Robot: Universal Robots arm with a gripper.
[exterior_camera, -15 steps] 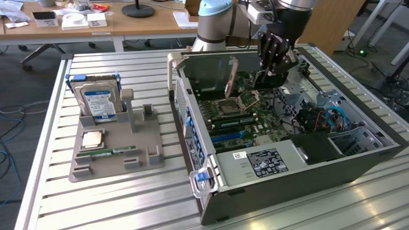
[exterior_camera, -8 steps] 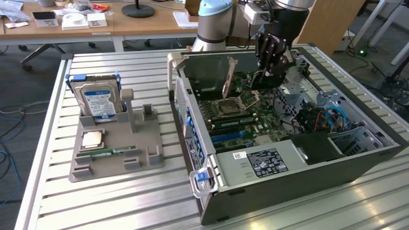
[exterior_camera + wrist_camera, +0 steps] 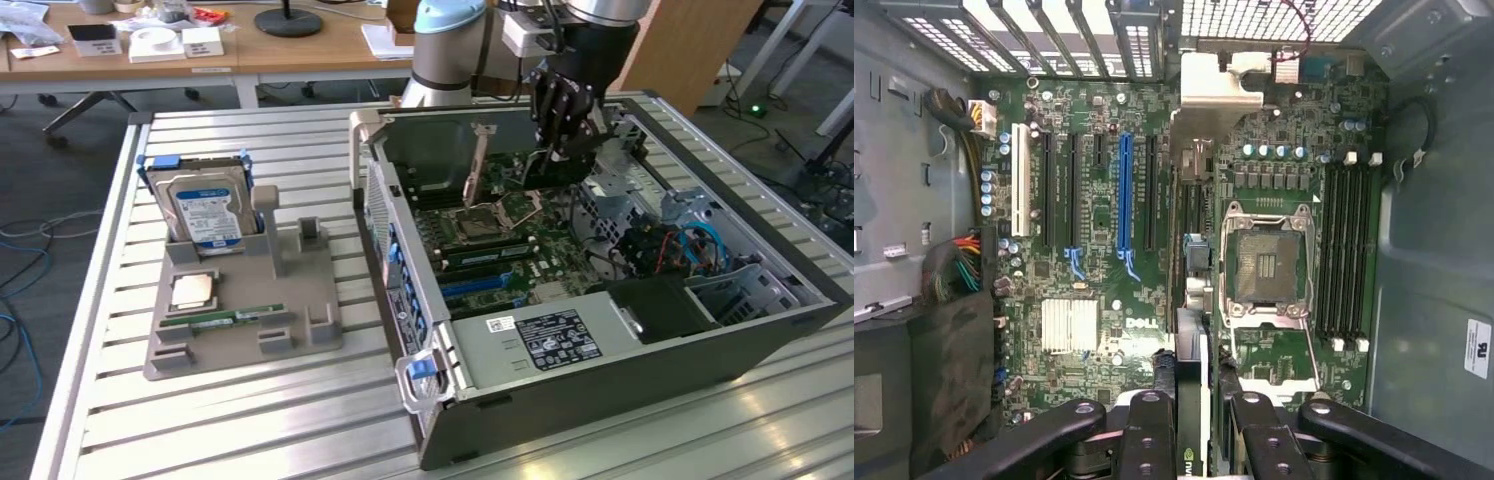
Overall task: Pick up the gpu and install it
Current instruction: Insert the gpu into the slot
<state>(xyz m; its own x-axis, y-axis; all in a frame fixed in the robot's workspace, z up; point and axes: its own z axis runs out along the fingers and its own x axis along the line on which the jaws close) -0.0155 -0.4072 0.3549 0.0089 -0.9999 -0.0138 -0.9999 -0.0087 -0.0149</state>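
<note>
My gripper [image 3: 562, 135] hangs inside the open computer case [image 3: 400, 290], shut on the gpu [image 3: 549, 170]. The gpu is a dark card held upright above the green motherboard [image 3: 497, 235]. In the wrist view the gpu [image 3: 1189, 250] shows edge-on between my black fingers [image 3: 1146, 430], and its silver end bracket [image 3: 1219, 85] points toward the case's slotted rear wall. My gripper [image 3: 1189, 405] holds the card over the board between the black expansion slots and the open CPU socket [image 3: 1266, 262]. A blue slot [image 3: 1124, 195] lies a little to one side.
Beside the case, a grey holder [image 3: 234, 300] carries a blue-labelled hard drive [image 3: 207, 210], a CPU [image 3: 196, 290] and a green RAM stick [image 3: 236, 318]. A power supply [image 3: 561, 335] and blue cables [image 3: 694, 245] fill the case's near end. Desks stand behind.
</note>
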